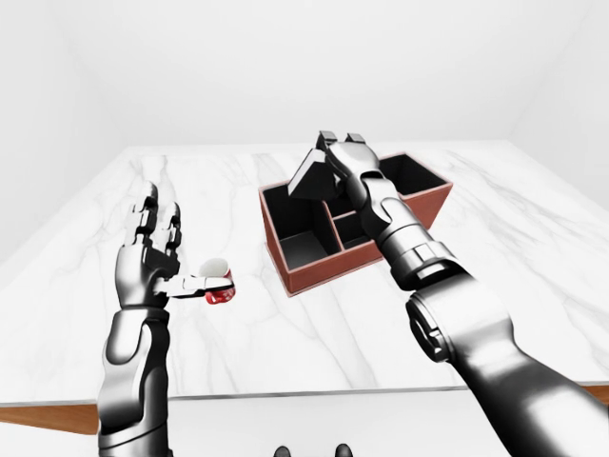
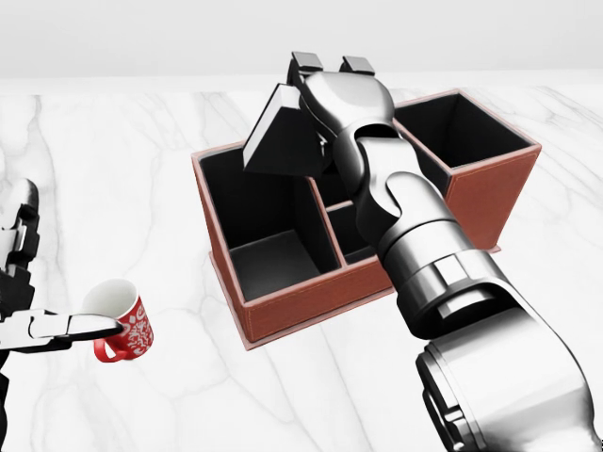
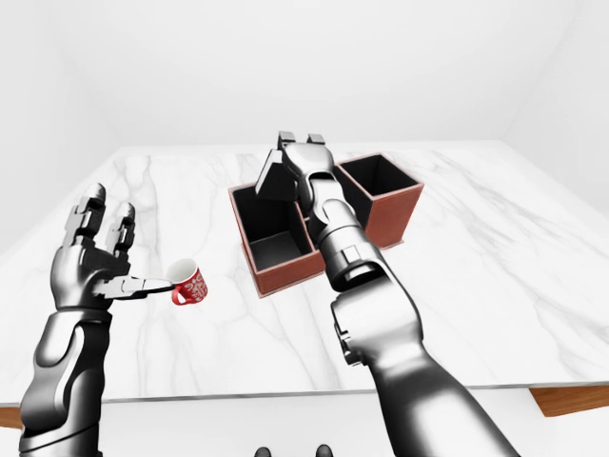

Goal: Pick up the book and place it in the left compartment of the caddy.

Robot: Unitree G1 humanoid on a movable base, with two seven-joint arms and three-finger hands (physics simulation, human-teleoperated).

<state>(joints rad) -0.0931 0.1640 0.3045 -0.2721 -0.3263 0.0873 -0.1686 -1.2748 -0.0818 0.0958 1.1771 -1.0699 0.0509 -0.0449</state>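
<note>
A dark book (image 2: 278,137) is held tilted in my right hand (image 2: 316,104), above the far rim of the left compartment of the red-brown caddy (image 2: 301,306). The caddy has black insides, a large left compartment, small middle ones and a large right one (image 2: 462,127). My right hand's fingers close round the book's right edge. My left hand (image 1: 152,252) is open and upright at the left of the left-eye view, its thumb tip beside a red mug.
A red patterned mug (image 2: 122,325) with a white inside stands on the white marble table (image 1: 523,238), left of the caddy. The table's near wooden edge (image 1: 48,414) shows at the bottom of the left-eye view. White walls stand behind.
</note>
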